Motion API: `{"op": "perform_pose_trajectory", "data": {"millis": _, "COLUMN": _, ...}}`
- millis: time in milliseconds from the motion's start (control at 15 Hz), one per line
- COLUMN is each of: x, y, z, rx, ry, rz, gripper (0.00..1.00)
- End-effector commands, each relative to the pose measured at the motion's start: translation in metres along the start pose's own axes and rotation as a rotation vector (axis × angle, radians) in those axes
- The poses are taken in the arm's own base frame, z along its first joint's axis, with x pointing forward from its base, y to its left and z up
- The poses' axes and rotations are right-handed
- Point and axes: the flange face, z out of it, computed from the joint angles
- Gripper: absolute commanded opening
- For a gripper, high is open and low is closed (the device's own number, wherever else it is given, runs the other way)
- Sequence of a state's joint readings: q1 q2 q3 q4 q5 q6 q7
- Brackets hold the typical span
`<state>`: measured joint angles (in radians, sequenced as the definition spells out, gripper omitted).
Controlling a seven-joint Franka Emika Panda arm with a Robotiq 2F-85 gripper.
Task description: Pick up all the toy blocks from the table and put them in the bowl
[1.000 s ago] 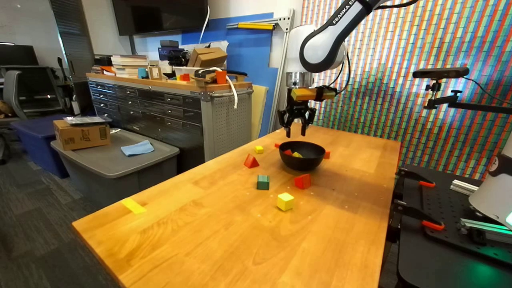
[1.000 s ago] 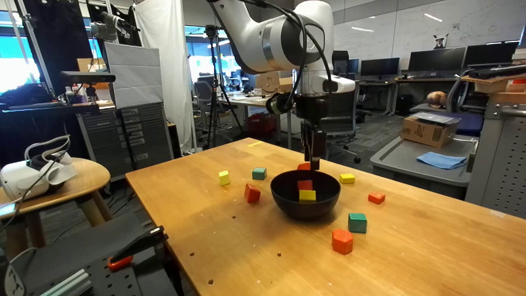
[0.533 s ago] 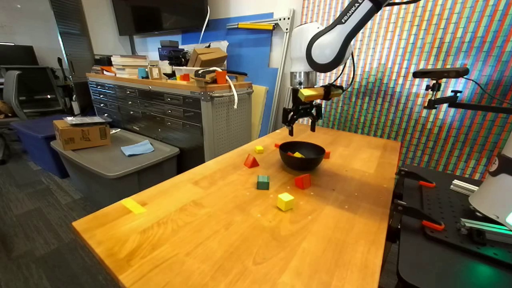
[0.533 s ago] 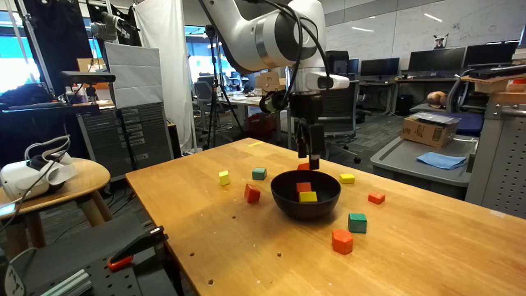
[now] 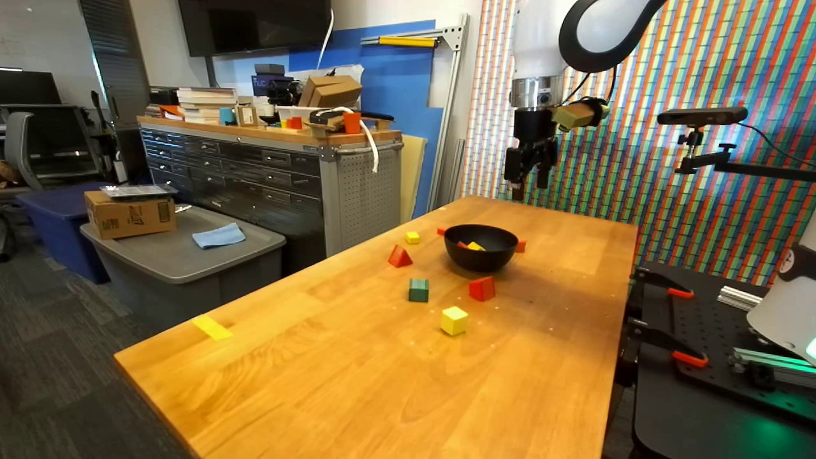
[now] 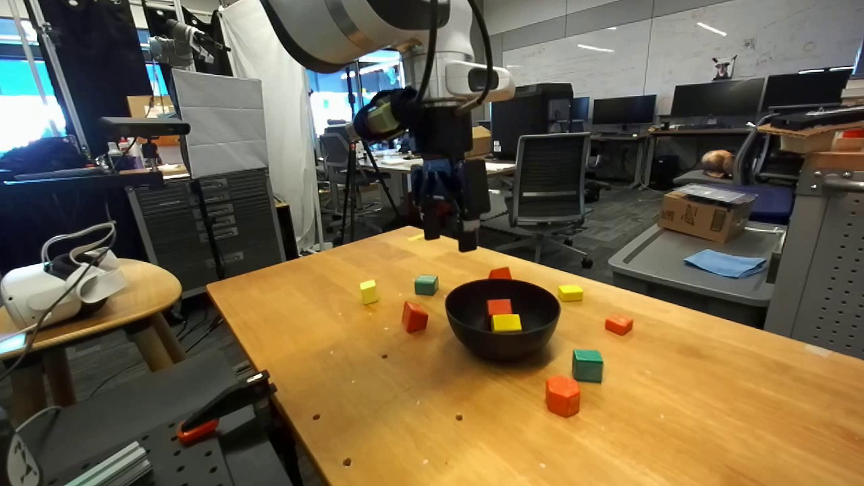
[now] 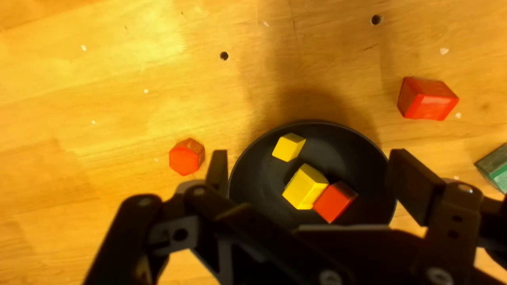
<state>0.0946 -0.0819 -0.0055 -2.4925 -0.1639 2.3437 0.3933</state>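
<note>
In the wrist view we count three toy blocks [image 7: 305, 187] in the bowl [image 6: 503, 347]: a small yellow block [image 7: 288, 149], a longer yellow block [image 7: 303, 189] and a red block [image 7: 332, 203] touching that longer one, whose long axis slants from near left to far right. There, all three show between the fingers [image 7: 414, 186], which stand wide apart; in both exterior views the gripper [image 6: 450, 233] hangs well above the table [image 6: 432, 449], pointing down.

The gripper covers the bowl's near side in the wrist view, and a green block [image 7: 498, 170] is cut off at the right edge. In an exterior view the bowl hides the foot of a red wedge [image 6: 499, 273]; where an exterior view shows the wedge [image 5: 400, 257] whole, its peak points up.

Outward from the bowl, in an exterior view, we find another red block [image 6: 414, 316] and a yellow cube [image 6: 368, 291] to the left, a low yellow block [image 6: 570, 293] and a low red block [image 6: 619, 325] to the right, and a second green block [image 6: 588, 366] just beside an upright six-sided red block [image 6: 563, 396] at the near right. Farther right, a blue cloth [image 6: 725, 262] lies on a grey bin [image 6: 648, 262].
</note>
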Motion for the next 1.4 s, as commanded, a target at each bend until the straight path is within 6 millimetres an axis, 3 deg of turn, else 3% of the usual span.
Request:
{"op": "perform_pose_trajectory", "data": {"millis": 0, "x": -0.001, "y": 0.001, "z": -0.002, "rx": 0.001, "ry": 0.002, "rz": 0.002, "gripper": 1.0}}
{"op": "perform_pose_trajectory", "data": {"millis": 200, "x": 0.003, "y": -0.001, "z": 0.006, "rx": -0.004, "ry": -0.013, "rz": 0.002, "gripper": 1.0}}
{"op": "perform_pose_trajectory", "data": {"millis": 667, "x": 0.023, "y": -0.087, "z": 0.03, "rx": 0.053, "ry": -0.014, "rz": -0.071, "gripper": 1.0}}
{"op": "perform_pose_trajectory", "data": {"millis": 800, "x": 0.037, "y": -0.109, "z": 0.044, "rx": 0.013, "ry": 0.011, "rz": -0.033, "gripper": 1.0}}
{"op": "perform_pose_trajectory", "data": {"millis": 1000, "x": 0.052, "y": -0.125, "z": 0.072, "rx": -0.055, "ry": -0.002, "rz": -0.008, "gripper": 1.0}}
{"op": "perform_pose_trajectory", "data": {"millis": 1333, "x": 0.046, "y": -0.148, "z": 0.108, "rx": -0.036, "ry": -0.118, "rz": -0.027, "gripper": 1.0}}
